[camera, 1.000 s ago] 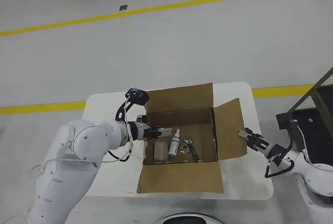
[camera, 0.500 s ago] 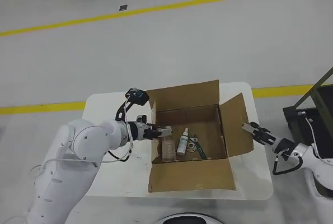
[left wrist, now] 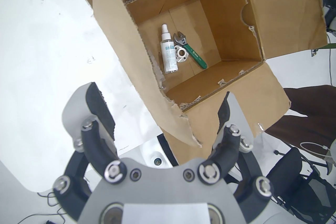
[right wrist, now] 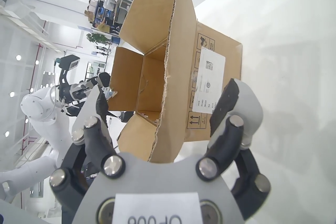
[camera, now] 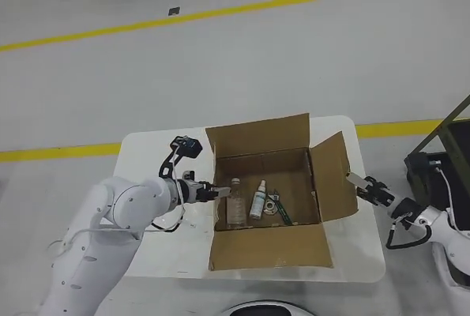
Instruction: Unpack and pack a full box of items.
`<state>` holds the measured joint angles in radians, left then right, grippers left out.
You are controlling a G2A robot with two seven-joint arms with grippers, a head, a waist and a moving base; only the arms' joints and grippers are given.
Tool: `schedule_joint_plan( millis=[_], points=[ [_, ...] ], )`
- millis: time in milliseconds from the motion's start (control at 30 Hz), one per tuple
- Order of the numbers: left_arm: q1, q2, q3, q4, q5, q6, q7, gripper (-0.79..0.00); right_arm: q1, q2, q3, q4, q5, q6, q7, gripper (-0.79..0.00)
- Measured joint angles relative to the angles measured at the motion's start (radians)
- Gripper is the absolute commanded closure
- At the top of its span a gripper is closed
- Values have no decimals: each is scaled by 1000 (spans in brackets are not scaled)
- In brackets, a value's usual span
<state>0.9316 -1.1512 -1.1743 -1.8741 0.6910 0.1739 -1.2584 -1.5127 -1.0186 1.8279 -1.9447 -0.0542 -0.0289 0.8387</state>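
Note:
An open cardboard box (camera: 266,249) stands on the white table (camera: 152,154), all flaps raised. On its floor lie a clear plastic bottle (camera: 235,204), a white spray bottle (camera: 257,199) (left wrist: 168,51), a round metal fitting (camera: 271,208) (left wrist: 181,53) and a green-handled wrench (camera: 283,211) (left wrist: 195,55). My left gripper (camera: 209,192) (left wrist: 161,101) is open just outside the left wall, its fingers straddling the torn left flap (left wrist: 126,33) without pinching it. At the box's right side my right gripper (camera: 359,182) (right wrist: 165,93) is open around the edge of the right flap (right wrist: 178,51).
A dark frame and cart (camera: 452,154) stand off the table's right end. Bare tabletop lies left of the box and in a strip in front of it. The table's front edge (camera: 258,278) is close to the box.
The box slid to the right and turned slightly. My left gripper pulled back leftward from inside the box to outside its left wall. My right gripper moved right with the flap.

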Motion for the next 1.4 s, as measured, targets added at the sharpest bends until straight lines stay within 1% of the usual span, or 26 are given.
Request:
schedule_joint_plan(
  millis=[33, 67, 100, 133, 167, 200, 233, 267, 300, 433, 733, 967, 1233, 1300, 1333, 1367, 1400],
  points=[
    [1, 0, 5, 10, 10, 4, -1, -785, -2, 1, -5, -5, -9, -1, 0, -486],
    [2, 1, 10, 21, 21, 10, -2, -785, -4, 1, -11, -9, -20, -1, 0, -376],
    [3, 1, 17, 33, 32, 17, -1, -730, -5, 2, -19, -14, -34, -1, -1, -336],
    [3, 0, 21, 39, 37, 19, 3, -610, -7, 2, -25, -16, -45, 2, -4, -296],
    [4, 0, 25, 46, 41, 20, 4, -539, -8, 3, -29, -19, -60, 5, -8, -252],
    [6, 0, 31, 55, 47, 20, 1, -259, -11, 3, -35, -22, -79, 10, -12, -160],
    [6, 1, 34, 60, 50, 22, -2, -160, -13, 4, -38, -24, -88, 14, -15, -114],
    [7, 1, 36, 63, 49, 25, -4, 0, -15, 4, -40, -25, -90, 17, -18, -12],
    [8, 1, 36, 67, 46, 31, -7, 0, -17, 4, -42, -27, -89, 20, -20, 0],
    [14, 2, 31, 61, 36, 43, -12, 0, -24, 5, -39, -30, -79, 27, -24, 0],
    [29, 11, -1, 51, 14, 32, -43, 0, -24, 9, -27, -35, -48, 34, -12, 0],
    [36, 17, -43, 1, -69, 50, -80, 0, -28, 12, -3, -49, -9, 50, 3, 0],
    [50, 28, -78, -56, -112, 63, -134, 0, -36, 19, -1, -67, -26, 57, 38, 0],
    [55, 31, -86, -65, -123, 62, -144, -206, -39, 20, -2, -72, -29, 60, 40, 0],
    [56, 32, -89, -68, -127, 61, -149, -231, -40, 20, -2, -73, -30, 61, 40, -65],
    [57, 34, -91, -68, -129, 58, -153, -357, -41, 21, -2, -74, -32, 62, 40, -209],
    [58, 36, -93, -66, -129, 54, -160, -668, -42, 21, -2, -75, -34, 63, 38, -317]
  ],
)
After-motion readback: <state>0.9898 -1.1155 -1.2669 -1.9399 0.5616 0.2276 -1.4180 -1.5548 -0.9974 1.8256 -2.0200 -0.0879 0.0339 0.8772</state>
